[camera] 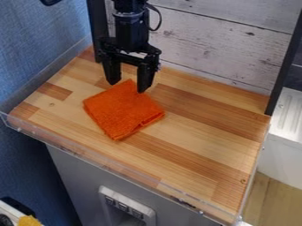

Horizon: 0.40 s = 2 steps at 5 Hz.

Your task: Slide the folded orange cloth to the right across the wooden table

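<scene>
Down at the near side, we're seeing a grey cabinet front [77,176] bearing a white switch panel [126,198], with a clear plastic rim [106,167] running along the edge above. Moving back, we're looking over the striped wooden countertop [194,141], and there it is: a folded orange cloth [122,110], lying flat toward the view's left, turned so that one corner is pointing away from us. Right at that far corner, the black gripper [126,87] is hanging down, its two fingers standing open and well spread. One fingertip is overlapping the cloth's far edge in our view, though we can't tell whether it's touching; the other is showing just beside the corner. Farther back, we're finding whitewashed planks [218,44] rising between two black posts [285,66].
</scene>
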### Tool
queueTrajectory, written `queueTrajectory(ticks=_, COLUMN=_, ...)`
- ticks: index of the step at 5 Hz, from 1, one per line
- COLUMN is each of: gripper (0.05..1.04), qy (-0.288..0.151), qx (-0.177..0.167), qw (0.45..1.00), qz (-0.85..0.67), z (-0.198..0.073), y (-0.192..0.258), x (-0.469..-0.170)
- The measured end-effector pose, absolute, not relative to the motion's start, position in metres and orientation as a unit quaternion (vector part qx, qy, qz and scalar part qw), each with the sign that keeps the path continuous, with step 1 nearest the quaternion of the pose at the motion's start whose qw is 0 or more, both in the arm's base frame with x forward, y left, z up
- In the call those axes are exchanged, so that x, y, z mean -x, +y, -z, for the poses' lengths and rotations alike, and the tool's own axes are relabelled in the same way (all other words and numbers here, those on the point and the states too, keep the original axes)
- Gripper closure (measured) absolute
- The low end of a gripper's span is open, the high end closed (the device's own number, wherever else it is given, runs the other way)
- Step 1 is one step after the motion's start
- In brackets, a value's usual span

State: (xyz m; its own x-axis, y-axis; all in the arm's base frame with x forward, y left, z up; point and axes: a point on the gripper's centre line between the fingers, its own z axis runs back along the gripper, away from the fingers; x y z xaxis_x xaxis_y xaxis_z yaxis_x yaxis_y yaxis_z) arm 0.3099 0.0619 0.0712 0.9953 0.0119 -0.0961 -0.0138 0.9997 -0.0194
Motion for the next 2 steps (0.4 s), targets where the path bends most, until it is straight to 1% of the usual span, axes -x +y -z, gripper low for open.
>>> queueTrajectory(ticks=1, gripper=0.419, qy=0.040, qx=0.009, qw=0.999, qz=-0.032, z=-0.067, y=0.062, x=-0.310)
queueTrajectory(ticks=2, gripper=0.723, qy=0.030, qx=0.006, qw=0.997, qz=-0.075, z=-0.057, y=0.061, x=-0.308)
